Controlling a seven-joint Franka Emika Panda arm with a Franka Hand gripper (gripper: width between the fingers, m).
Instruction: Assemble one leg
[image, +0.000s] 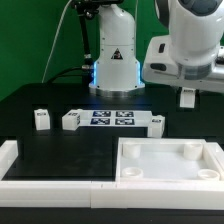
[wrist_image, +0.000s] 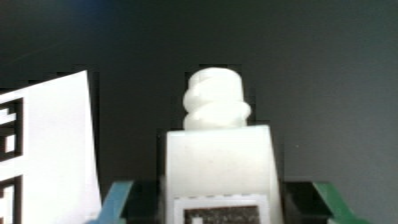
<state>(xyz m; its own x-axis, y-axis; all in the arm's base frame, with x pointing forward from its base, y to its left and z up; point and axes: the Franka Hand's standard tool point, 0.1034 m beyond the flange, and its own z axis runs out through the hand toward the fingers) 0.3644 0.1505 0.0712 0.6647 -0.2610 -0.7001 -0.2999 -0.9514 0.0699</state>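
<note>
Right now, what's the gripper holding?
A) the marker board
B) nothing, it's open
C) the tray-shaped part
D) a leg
D: in the wrist view a leg sits between the fingers of the gripper, and the exterior view shows it off the table.

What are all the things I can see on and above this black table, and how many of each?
legs: three, white, mid-table in line with the marker board
held leg: one, white, in the air at the exterior view's right
marker board: one, white with black tags, mid-table
tray-shaped part: one, white, front right
L-shaped rails: two, white, front left and front right
table: one, black
robot arm: one, white, back
gripper: one, shut on held leg
</note>
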